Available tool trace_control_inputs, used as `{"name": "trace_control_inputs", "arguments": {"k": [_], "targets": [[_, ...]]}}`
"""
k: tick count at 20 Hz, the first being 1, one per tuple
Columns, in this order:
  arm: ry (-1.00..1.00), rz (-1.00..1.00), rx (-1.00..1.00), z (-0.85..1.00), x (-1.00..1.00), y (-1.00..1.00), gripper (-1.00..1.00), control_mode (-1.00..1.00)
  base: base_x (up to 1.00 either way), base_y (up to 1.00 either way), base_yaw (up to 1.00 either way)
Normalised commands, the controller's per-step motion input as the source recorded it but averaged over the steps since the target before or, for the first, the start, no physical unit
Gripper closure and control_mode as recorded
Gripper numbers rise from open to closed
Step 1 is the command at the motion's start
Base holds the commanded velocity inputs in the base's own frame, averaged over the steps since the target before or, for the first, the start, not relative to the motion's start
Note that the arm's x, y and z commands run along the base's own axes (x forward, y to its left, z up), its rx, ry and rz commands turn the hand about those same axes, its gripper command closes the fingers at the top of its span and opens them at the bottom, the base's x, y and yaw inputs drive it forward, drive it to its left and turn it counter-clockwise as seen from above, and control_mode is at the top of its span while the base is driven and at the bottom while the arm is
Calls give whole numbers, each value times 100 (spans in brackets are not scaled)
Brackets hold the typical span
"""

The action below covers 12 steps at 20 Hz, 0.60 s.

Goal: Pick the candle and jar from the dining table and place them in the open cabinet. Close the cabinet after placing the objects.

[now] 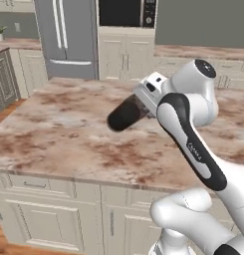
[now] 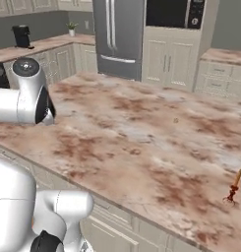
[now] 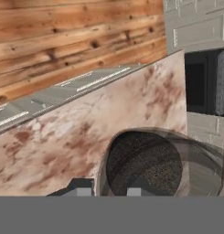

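My gripper (image 1: pixel 139 105) is shut on the jar (image 1: pixel 125 115), a dark grey cylinder held tilted on its side in the air above the dining table (image 1: pixel 59 129). In the hand view the jar (image 3: pixel 147 164) sits right past my gripper (image 3: pixel 109 189), one round end facing the camera, with the marble top (image 3: pixel 63 141) behind it. The candle (image 2: pixel 234 187), a thin orange taper on a small dark holder, stands upright near the table's (image 2: pixel 141 128) right front edge, far from the arm. The open cabinet is out of view.
A grey refrigerator (image 1: pixel 68 35) and a black built-in oven (image 1: pixel 126 12) over closed cream doors (image 1: pixel 126 57) stand beyond the table. A coffee machine (image 2: pixel 21 35) and a small plant (image 2: pixel 71 27) sit on the far left counter. Wooden floor (image 3: pixel 63 36) runs beside the table.
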Motion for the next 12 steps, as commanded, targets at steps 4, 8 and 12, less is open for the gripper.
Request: {"name": "trace_control_inputs", "arguments": {"k": [4, 8, 12], "targets": [[0, 0, 0, 0, 0, 0, 100, 100, 0, 71, 37], [0, 0, 0, 0, 0, 0, 100, 100, 0, 76, 39], [0, 0, 0, 0, 0, 0, 100, 100, 0, 80, 42]]}}
